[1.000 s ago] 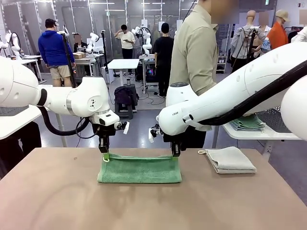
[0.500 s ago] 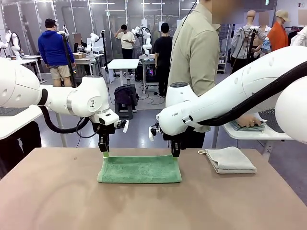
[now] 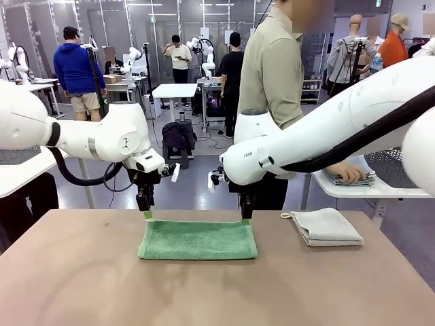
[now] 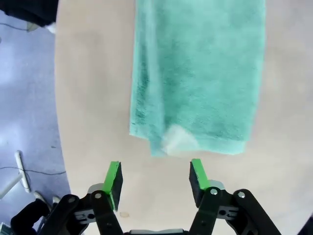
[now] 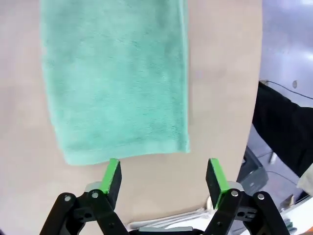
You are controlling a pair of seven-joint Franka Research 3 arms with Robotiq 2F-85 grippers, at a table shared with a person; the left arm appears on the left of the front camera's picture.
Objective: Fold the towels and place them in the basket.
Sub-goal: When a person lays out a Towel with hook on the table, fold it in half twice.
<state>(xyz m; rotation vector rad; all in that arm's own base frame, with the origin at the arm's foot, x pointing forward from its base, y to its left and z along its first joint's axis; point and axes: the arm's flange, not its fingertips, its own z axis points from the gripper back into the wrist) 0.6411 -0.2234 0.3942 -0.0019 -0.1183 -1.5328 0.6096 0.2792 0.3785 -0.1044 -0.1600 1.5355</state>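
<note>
Green towel (image 3: 198,240) lies folded flat mid-bench (image 3: 75,285). Left jaws and right jaws both spread, holding nothing, just over its far corners, one at each end. Grey towel (image 3: 326,227) sits folded on the right, apart from it.

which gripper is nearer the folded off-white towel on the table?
Right. The right gripper hangs over the far right corner of the green towel, nearest the off-white towel; the left gripper hangs over its far left corner, farther off.
</note>
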